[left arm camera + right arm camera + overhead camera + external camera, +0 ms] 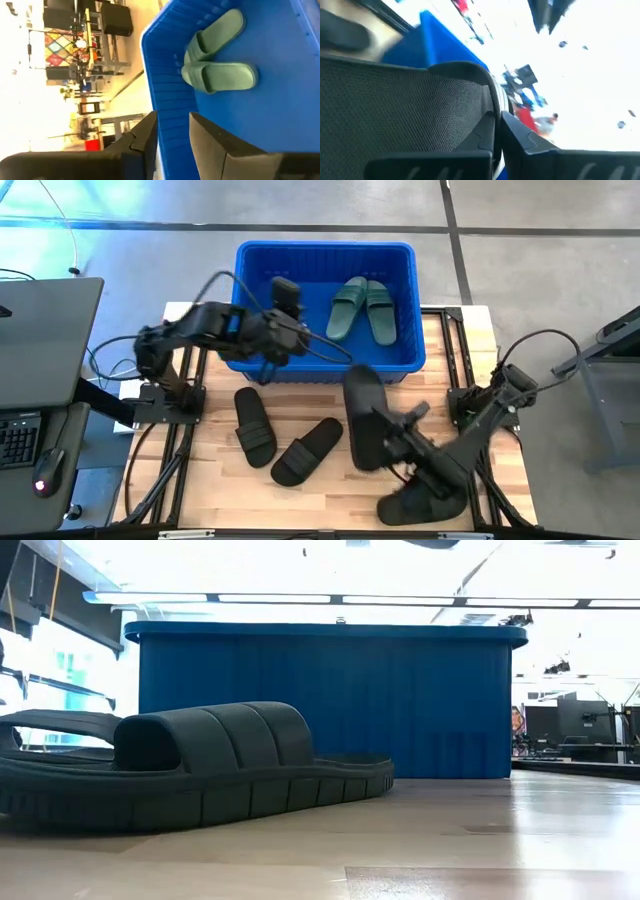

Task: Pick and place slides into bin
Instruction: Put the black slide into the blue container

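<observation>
High view: wooden table (330, 480) (grey floor (540, 240) around) bears bin (322, 360).

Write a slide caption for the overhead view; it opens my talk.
Right pincer lifts a black slide toward the blue bin.

bin (325, 260) is a really bright blue with ribbed sides, and the two slides inside it (362, 308) are a muted sage green. the other slides are black, two at the lower middle of the high view (255, 423) (308, 451). table (330, 510) is pale wood grain, arms are dark, floor's grey with dark lines
</observation>
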Motion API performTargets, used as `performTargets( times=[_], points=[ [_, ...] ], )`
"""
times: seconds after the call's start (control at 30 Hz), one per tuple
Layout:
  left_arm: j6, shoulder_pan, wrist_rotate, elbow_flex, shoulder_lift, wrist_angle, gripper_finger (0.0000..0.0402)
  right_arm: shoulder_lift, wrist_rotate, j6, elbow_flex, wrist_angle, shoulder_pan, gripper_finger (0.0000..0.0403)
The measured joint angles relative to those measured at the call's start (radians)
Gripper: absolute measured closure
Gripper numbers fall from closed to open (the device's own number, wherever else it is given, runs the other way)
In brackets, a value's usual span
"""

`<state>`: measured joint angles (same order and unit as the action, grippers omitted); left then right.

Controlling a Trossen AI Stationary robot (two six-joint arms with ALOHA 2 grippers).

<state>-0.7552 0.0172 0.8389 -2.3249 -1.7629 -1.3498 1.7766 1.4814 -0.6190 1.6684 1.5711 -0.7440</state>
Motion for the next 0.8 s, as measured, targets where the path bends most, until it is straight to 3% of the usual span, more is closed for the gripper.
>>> performTargets(
  times=[0.1,0.3,0.43,0.53,0.7,0.8],
  points=[
    [0.075,0.007,-0.046,0.000,0.046,-0.016,0.0313,-0.016,0.017,0.060,0.000,0.000,0.119,0.0402],
    [0.154,0.109,-0.240,-0.001,0.129,-0.039,0.0318,-0.083,0.013,0.134,-0.001,0.001,0.377,0.0402],
    [0.155,0.173,-0.250,-0.001,0.144,-0.045,0.0317,-0.116,-0.025,0.319,-0.001,-0.089,0.538,0.0402],
    [0.146,0.224,-0.248,-0.001,0.144,-0.045,0.0317,-0.123,-0.194,0.620,-0.001,-0.312,0.661,0.0403],
    [0.134,0.267,-0.292,0.000,0.143,-0.046,0.0316,-0.123,-0.659,1.202,-0.003,-0.939,0.858,0.0403],
    [0.134,0.272,-0.316,0.004,0.141,-0.055,0.0316,-0.116,-0.859,1.368,0.000,-1.228,0.962,0.0403]
  ],
)
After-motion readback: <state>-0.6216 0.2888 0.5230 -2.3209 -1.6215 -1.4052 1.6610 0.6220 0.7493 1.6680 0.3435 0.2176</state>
